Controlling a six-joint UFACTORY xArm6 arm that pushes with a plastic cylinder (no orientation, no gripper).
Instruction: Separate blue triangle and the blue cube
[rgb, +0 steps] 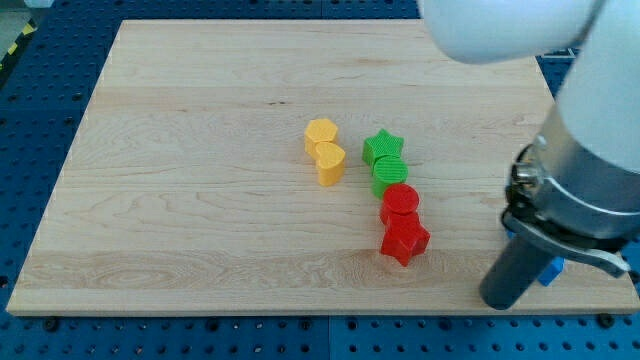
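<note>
Blue block (552, 270), only a small part of it, shows at the view's lower right, just beside the dark rod and mostly hidden behind it; its shape cannot be told, and a second blue block cannot be made out. My tip (500, 300) rests on the counter (180, 180) near the right bottom corner, touching or almost touching this blue piece, well apart from the other blocks. The arm carries no hand, so no opening or closing can be told. Near the middle of the counter a yellow hexagon (320, 132) touches a yellow heart (330, 162). To their right a green star (383, 147) sits against a green cylinder (389, 175), and below them a red cylinder (401, 203) touches a red star (404, 241).
</note>
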